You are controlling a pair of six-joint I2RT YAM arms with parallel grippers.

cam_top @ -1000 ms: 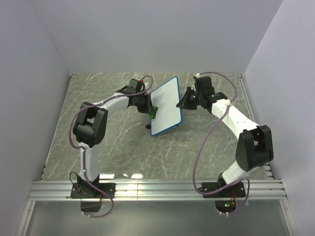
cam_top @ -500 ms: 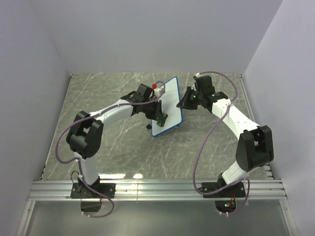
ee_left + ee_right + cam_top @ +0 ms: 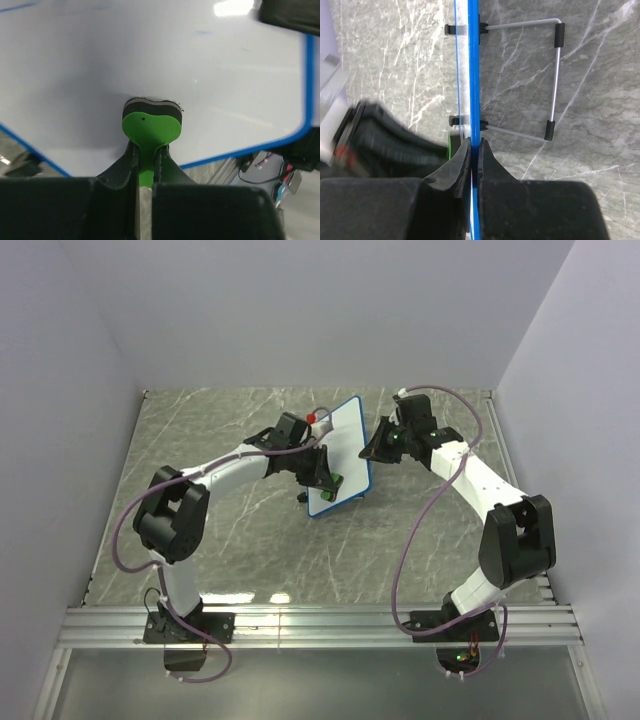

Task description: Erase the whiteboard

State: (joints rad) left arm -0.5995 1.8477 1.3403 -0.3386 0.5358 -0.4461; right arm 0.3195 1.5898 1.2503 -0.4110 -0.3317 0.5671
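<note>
Nearest you, at the table's front edge, both arm bases are bolted to the aluminium rail. From there the two arms reach forward and inward. They meet at the whiteboard, which stands propped up and tilted just past the middle of the table, toward the back wall.

Your left tool is clamped fully closed on the thin stem of a green eraser. The eraser's dark felt layer lies flat against the board's white face, in the lower part, a little above the bottom run of the blue frame.

Your right tool is pinched tight on the blue frame at the board's right edge, one finger on each side of it. Beyond those fingers, on the board's back side, a wire stand with black end sleeves is clipped to the frame at two points. It folds out over the grey marbled table top.

Around the eraser the board reads clean white. A faint bluish smudge near the top of the left wrist view may be a leftover mark, but the picture is too soft there for you to be sure.
</note>
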